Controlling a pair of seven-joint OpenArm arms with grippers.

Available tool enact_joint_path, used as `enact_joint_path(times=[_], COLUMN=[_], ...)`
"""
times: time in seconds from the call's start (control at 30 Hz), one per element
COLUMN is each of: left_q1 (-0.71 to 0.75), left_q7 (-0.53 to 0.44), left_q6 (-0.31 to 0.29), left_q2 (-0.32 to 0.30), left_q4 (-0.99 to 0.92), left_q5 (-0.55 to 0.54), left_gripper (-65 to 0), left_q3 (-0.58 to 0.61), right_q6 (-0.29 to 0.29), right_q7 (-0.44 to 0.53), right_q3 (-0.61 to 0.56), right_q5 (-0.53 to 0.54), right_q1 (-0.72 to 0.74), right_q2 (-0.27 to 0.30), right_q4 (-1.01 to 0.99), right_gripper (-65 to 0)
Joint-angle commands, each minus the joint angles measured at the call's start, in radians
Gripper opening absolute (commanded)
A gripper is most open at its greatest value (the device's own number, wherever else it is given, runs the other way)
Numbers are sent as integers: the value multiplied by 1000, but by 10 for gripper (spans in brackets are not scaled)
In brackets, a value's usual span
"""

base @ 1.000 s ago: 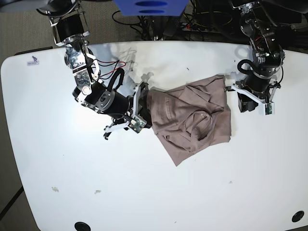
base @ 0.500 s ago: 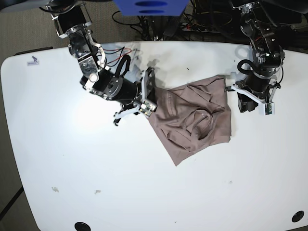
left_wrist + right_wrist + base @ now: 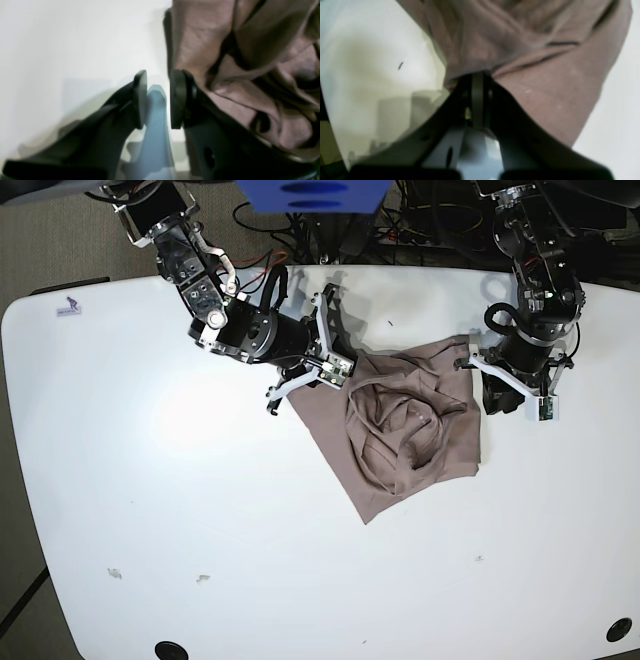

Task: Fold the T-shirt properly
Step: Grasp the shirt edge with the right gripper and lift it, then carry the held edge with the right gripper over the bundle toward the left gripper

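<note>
Right gripper [image 3: 478, 82]: jaws pressed together, pinching a fold of the T-shirt [image 3: 410, 430] at the edge farthest from the left gripper. Left gripper [image 3: 157, 100]: jaws spread with a narrow gap, nothing between them; one fingertip [image 3: 178, 98] lies against the T-shirt's near edge. The T-shirt lies bunched and wrinkled on the white tabletop [image 3: 250, 550], between the two grippers, with one corner trailing away from both arms.
</note>
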Motion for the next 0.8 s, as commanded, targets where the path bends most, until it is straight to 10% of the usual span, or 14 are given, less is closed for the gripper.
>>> enact_joint_path(times=[0.0,0.43,0.77], left_q1=[-3,-3,-4], left_q7=[-23,-23,-23], left_q6=[4,4,4], left_q2=[-6,-6,-6], left_q4=[15,15,15], left_q5=[-6,-6,-6], left_gripper=[-493,-493,-493], left_q3=[-3,-3,-3], right_q6=[0,-8,-144], right_q7=[2,-65,-76], right_q3=[-23,-126,-273], right_q5=[15,15,15], right_q1=[11,11,29], right_q2=[-16,-99,-99], right_q4=[23,60,81], right_gripper=[-650,-650,-650])
